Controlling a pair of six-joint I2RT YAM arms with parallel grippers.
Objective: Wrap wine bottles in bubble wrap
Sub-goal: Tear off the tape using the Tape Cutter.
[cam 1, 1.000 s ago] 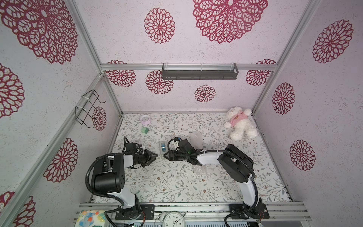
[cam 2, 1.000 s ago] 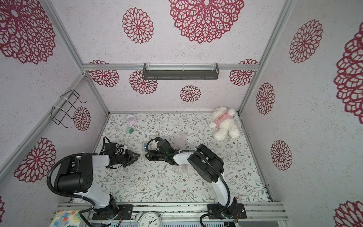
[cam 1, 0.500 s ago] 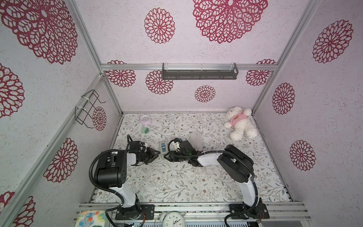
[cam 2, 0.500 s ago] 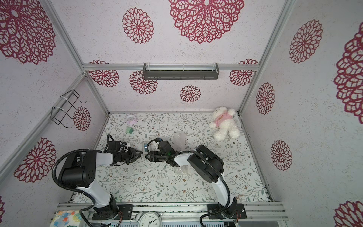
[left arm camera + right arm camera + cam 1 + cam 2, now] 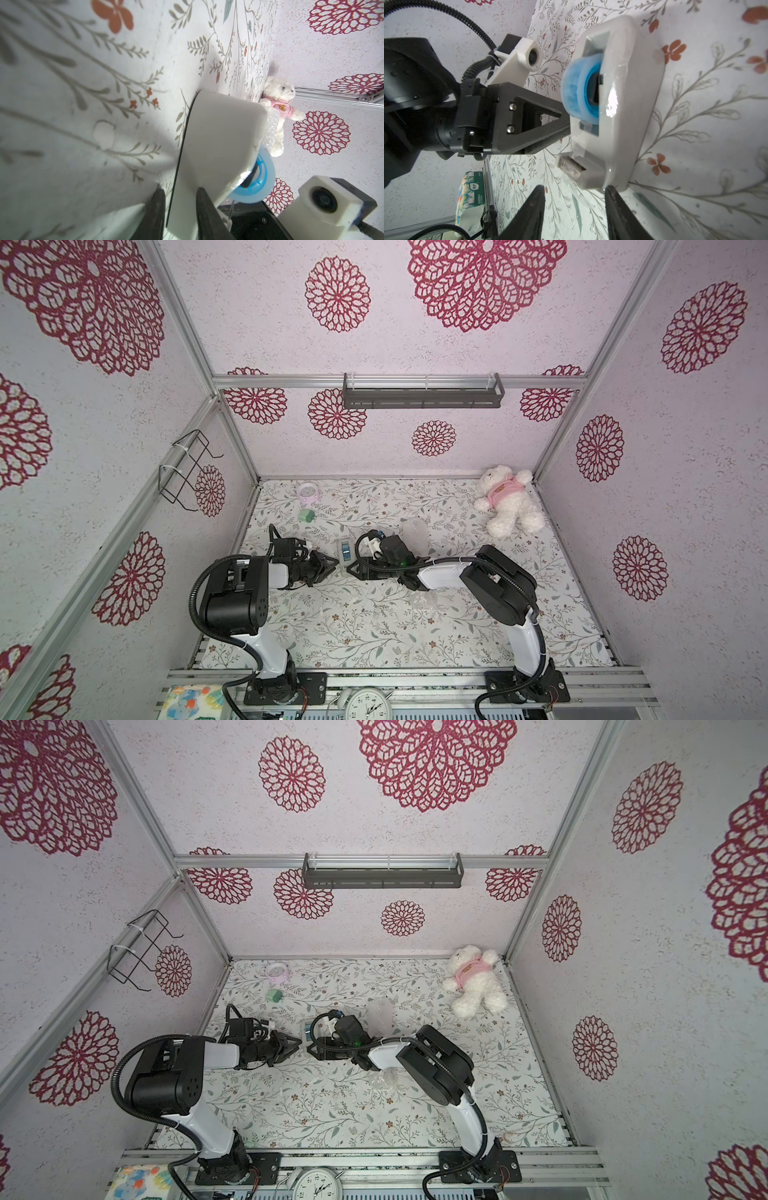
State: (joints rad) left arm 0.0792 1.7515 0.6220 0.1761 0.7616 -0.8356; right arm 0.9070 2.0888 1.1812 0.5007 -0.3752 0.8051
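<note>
If the right gripper [image 5: 574, 188], jaws apart, closes off-target, it may shove the white-grey plastic tape dispenser with blue roll [image 5: 623, 93], which the left gripper [image 5: 178, 190] pinches. The crinkly whitish bubble-wrap tube [image 5: 415, 533] sits near the dispenser, on the right arm's side; the bottle is hidden, perhaps inside. A white plush bear in pink [image 5: 505, 495] lies well beyond the dispenser, blocking nothing.
</note>
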